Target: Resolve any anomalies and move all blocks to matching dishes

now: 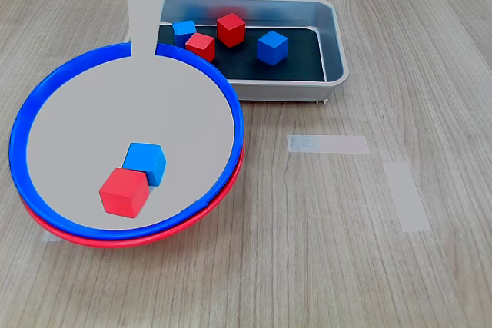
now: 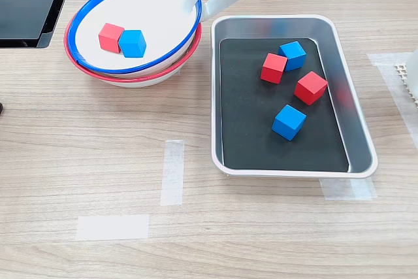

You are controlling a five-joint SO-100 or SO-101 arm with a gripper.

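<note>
White plastic gripper [image 2: 204, 6] is seen straddling the stacked blue-rimmed round dish's [image 2: 104, 68] right edge in the second exterior view, jaws parted, whether anything is gripped cannot be told.

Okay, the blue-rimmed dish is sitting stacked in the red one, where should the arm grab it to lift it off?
Probably the blue-rimmed dish by its rim, on the edge nearest the tray, coming from above. The rim is thin, raised and exposed there, and the end effector hangs right at it, one finger inside the rim.
</note>
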